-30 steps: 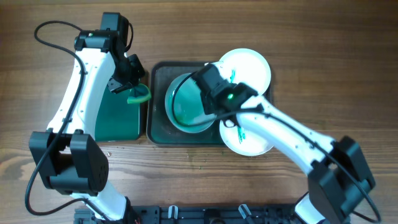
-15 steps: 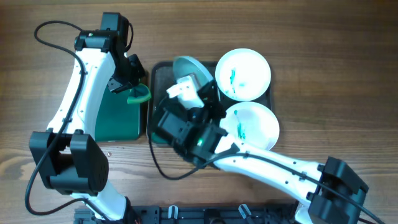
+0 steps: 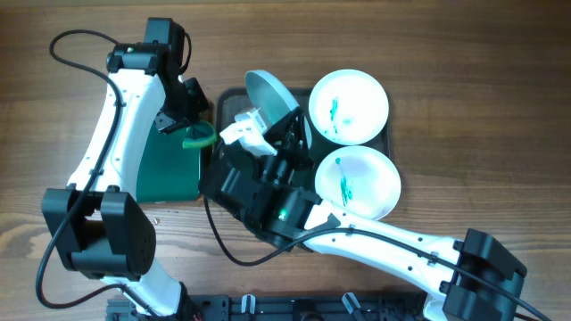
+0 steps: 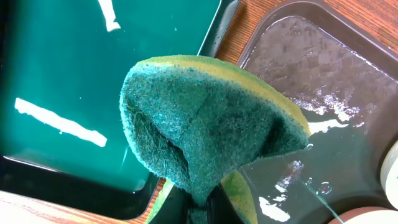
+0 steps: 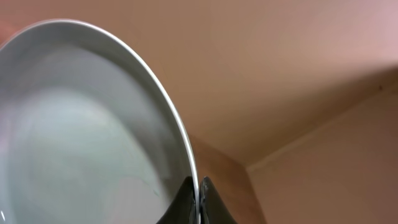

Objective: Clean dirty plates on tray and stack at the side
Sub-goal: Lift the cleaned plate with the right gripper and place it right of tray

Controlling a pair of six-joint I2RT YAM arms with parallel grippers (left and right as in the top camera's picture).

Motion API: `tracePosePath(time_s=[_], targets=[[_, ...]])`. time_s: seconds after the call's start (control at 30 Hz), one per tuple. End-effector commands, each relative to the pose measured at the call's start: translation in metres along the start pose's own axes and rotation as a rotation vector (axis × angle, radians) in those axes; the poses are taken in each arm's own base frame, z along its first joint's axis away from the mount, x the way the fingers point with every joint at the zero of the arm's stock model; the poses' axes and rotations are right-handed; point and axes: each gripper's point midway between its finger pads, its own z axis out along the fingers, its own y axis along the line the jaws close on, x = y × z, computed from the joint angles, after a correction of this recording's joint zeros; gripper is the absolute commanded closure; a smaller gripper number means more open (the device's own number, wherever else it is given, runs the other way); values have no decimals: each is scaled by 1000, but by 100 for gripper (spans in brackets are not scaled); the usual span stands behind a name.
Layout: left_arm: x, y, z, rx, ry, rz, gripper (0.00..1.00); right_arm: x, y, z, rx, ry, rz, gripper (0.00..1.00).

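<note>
Step in hand: moving the first plate out of the dark tray to the worktop on the right. Right gripper (image 3: 278,123) is pinched tight on the rim of the lifted plate (image 3: 270,93), holding it up over the left part of the dark tray (image 3: 228,105); the right wrist view shows the fingers closed on the edge (image 5: 198,194). The plate stands steeply tilted, almost on edge. From overhead it reads as a narrow ellipse, long axis running far-left to near-right, visible face turned up and toward the left arm. Can't tell whether that's the dirty side, no smear visible on it. Left gripper (image 4: 199,210) is clamped on the folded sponge (image 4: 208,127), hanging over the gap between the green tray (image 3: 165,169) and the dark tray, near the plate but apart from it. Next move, my read: set the plate down flat on the worktop to the right of the dark tray; the edge grip has to hold until then or the plate pivots. Far plate (image 3: 349,107) and near plate (image 3: 359,183) lie flat in the dark tray, green smears showing. Nothing stacked on the worktop (image 3: 446,53) yet.
</note>
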Motion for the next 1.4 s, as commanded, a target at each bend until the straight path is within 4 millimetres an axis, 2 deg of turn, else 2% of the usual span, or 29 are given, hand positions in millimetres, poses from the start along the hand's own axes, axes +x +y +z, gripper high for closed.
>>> tracePosePath(time_s=[0.0, 0.03, 0.1, 0.2, 0.33, 0.4, 0.47, 0.5, 0.6, 0.63, 0.7, 0.77, 0.9, 0.97, 1.07, 1.17, 1.23, 1.27, 1.37], targets=[[-3, -3, -5, 21, -12, 13, 96, 17, 21, 7, -176, 51, 52, 96], [-3, -3, -5, 20, -12, 13, 96, 35, 37, 9, -282, 119, 84, 96], [-2, -3, -5, 21, -11, 15, 96, 58, 49, 12, -417, 249, 166, 96], [-2, -4, -5, 28, -8, 13, 96, 74, 48, 22, -671, 430, 341, 96], [1, -9, -5, 53, 8, 11, 96, 79, 4, 53, -884, 551, 643, 96], [4, -14, -5, 77, 22, 17, 96, 98, -27, 78, -924, 620, 796, 96], [9, -20, -5, 84, 28, 34, 96, 130, -51, 101, -885, 712, 908, 96], [12, -25, -5, 85, 29, 50, 96, 158, -69, 116, -824, 777, 977, 96], [18, -37, -5, 93, 26, 85, 96, 217, -103, 140, -658, 878, 1084, 96], [20, -41, -5, 96, 24, 97, 96, 229, -109, 143, -620, 896, 1103, 96], [23, -49, -5, 104, 18, 118, 96, 274, -128, 154, -479, 955, 1149, 96], [25, -56, -6, 112, 11, 137, 96, 318, -138, 157, -335, 1030, 1178, 96], [28, -63, -6, 120, 5, 155, 96, 376, -118, 158, -236, 1143, 1223, 96], [28, -63, -6, 120, 5, 155, 96, 397, -106, 158, -205, 1190, 1234, 95], [28, -63, -6, 120, 6, 157, 96, 415, -89, 158, -197, 1228, 1226, 96], [28, -63, -6, 120, 6, 157, 96, 427, -76, 154, -206, 1283, 1214, 94], [28, -63, -6, 120, 6, 157, 96, 429, -73, 152, -217, 1295, 1200, 81], [28, -63, -6, 120, 6, 156, 96, 429, -72, 150, -224, 1305, 1198, 71], [28, -63, -6, 120, 6, 157, 96, 417, -68, 137, -292, 1344, 1221, 65]])
